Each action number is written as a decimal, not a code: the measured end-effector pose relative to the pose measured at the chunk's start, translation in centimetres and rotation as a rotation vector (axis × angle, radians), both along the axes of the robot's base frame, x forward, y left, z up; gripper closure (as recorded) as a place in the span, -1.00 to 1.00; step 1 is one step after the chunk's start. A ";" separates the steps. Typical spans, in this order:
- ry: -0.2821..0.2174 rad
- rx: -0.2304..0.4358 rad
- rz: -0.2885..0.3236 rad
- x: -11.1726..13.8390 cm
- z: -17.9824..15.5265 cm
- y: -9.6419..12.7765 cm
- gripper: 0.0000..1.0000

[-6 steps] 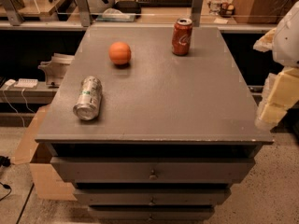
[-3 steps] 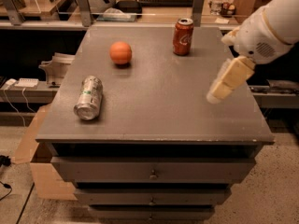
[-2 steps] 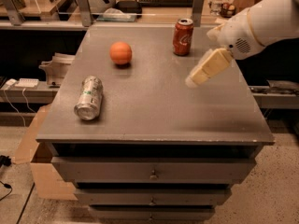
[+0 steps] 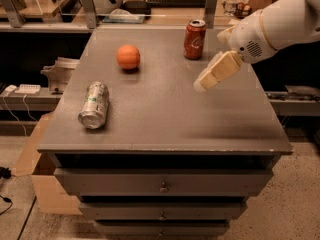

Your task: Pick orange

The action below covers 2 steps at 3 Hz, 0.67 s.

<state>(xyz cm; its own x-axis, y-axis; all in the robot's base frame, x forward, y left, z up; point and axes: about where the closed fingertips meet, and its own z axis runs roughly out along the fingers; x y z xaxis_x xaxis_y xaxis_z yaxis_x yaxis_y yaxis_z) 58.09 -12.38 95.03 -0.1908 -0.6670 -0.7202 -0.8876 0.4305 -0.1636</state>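
- Orange (image 4: 128, 57) sits on the grey cabinet top (image 4: 165, 119), left of centre toward the back, with nothing touching it.
- Red cola can (image 4: 194, 39) stands upright at the back, right of the orange and well apart from it.
- Silver can (image 4: 94, 105) lies on its side near the left edge, in front of the orange.
- White arm (image 4: 272, 26) reaches in from the upper right.
- Gripper (image 4: 206, 81) hangs above the right half of the top, angled down and to the left. It is just in front of the cola can and well apart from the orange.
- The gripper is spread wide. It holds nothing.
- Drawers (image 4: 162, 186) sit below the top, and a cardboard box (image 4: 35, 174) is on the floor at left.
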 end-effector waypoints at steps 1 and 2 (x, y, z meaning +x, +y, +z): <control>-0.015 0.030 0.028 2.0 -0.5 4.1 -1.00; -0.037 0.070 0.034 4.5 -1.5 9.3 -1.00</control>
